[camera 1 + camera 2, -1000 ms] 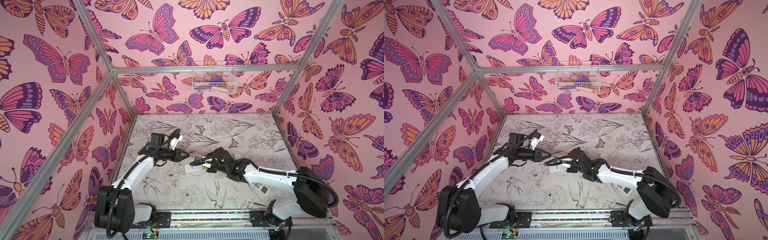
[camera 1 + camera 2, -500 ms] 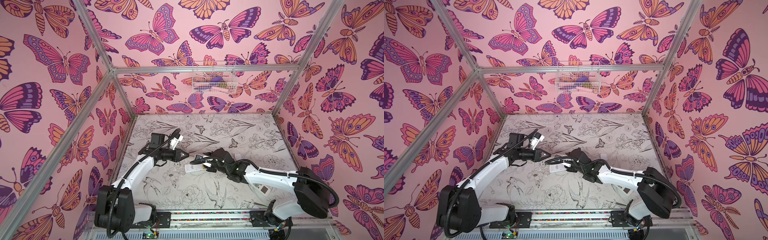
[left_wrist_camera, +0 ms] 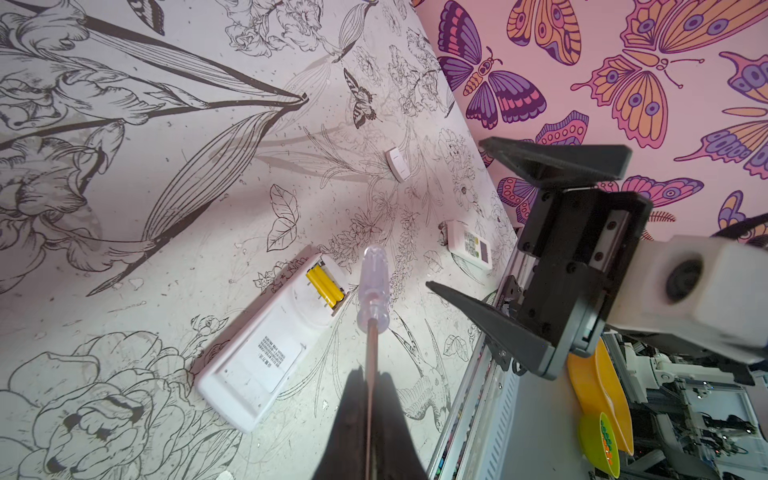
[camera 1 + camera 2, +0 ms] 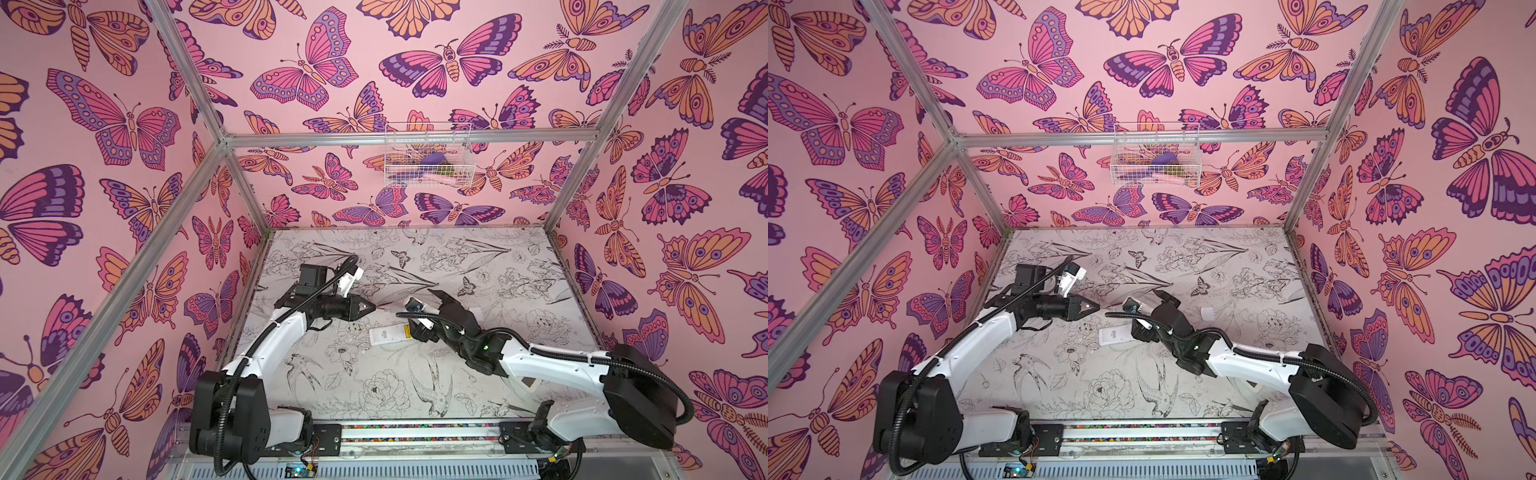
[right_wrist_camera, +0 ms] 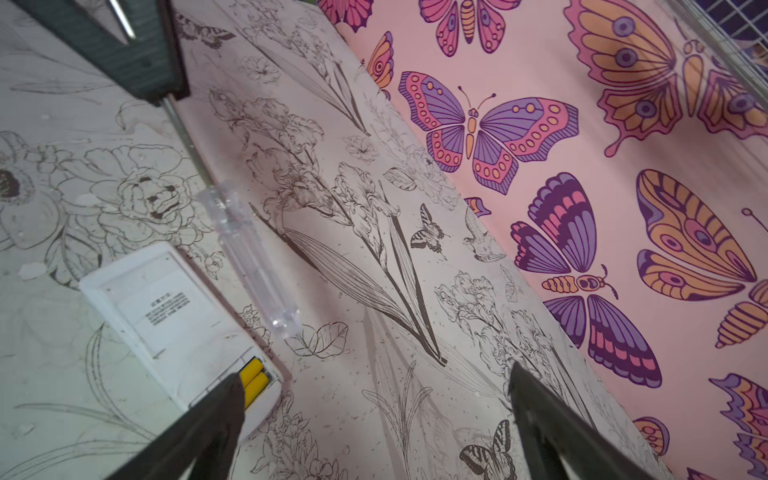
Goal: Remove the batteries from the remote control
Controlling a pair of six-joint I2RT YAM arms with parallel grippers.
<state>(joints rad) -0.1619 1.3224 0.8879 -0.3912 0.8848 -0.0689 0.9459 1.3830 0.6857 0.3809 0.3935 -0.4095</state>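
2 yellow cyl. batteries [image 3: 325,286] sit in white rect. plastic remote [image 3: 266,345].

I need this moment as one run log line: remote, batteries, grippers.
remote: compartment open | batteries: two yellow, inside | left gripper: shut on screwdriver | right gripper: open, at battery end

My left arm reaches up from its base toward the middle. Its left gripper [image 4: 371,308] points rightward, the jaws pressed together on the metal shaft of a screwdriver [image 3: 372,286]. My right arm stretches in low from the right with the elbow bent. Its wrist is turned so the right gripper [image 3: 463,216] faces the left one, jaws spread wide with nothing between them. The two grippers are near each other but apart.
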